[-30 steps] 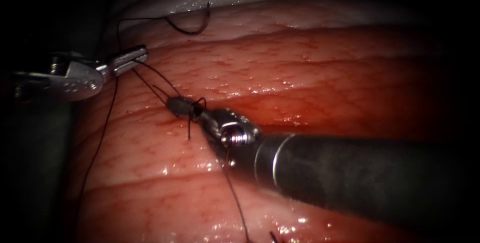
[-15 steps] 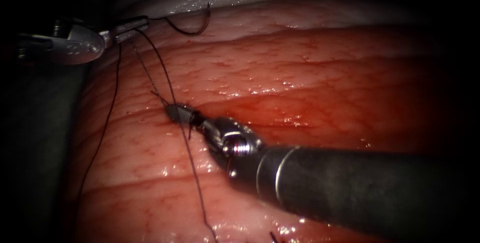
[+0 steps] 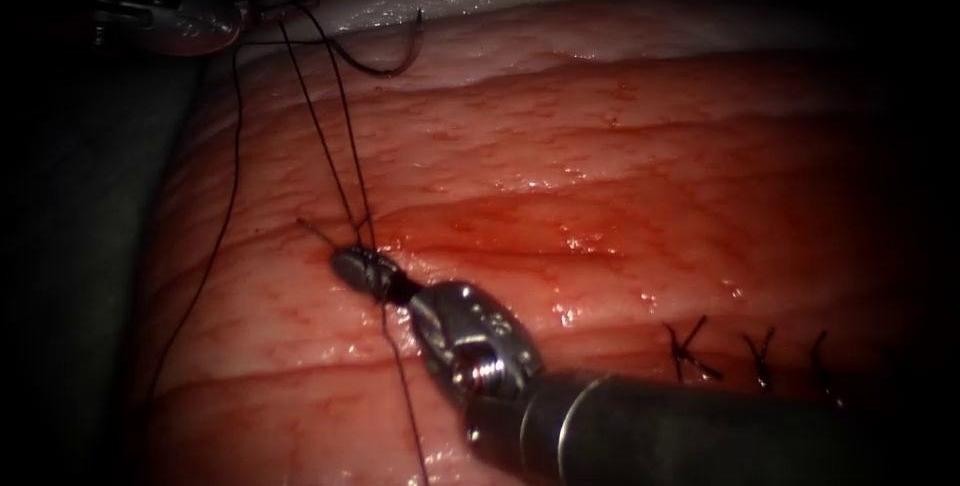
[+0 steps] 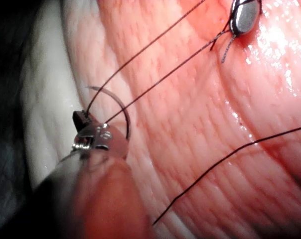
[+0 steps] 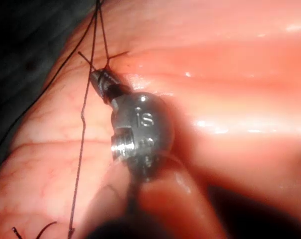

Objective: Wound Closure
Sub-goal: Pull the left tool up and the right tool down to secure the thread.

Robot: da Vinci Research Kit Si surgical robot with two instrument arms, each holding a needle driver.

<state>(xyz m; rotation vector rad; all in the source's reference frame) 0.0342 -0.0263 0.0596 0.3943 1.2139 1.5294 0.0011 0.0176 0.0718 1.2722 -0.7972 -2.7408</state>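
Right tool (image 5: 101,79) fingers (image 5: 98,81) closed on thread (image 5: 82,124), tissue (image 5: 230,64) beneath

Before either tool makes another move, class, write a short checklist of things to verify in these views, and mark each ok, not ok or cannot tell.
1. Left tool shut on the thread: ok.
2. Right tool shut on thread at the tissue: ok.
3. Needle free, lying on the tissue, held by neither tool: ok.
4. Strands between the tools straight: ok.
5. Knot seated at the cut: cannot tell.
6. Stitches to the right intact: ok.
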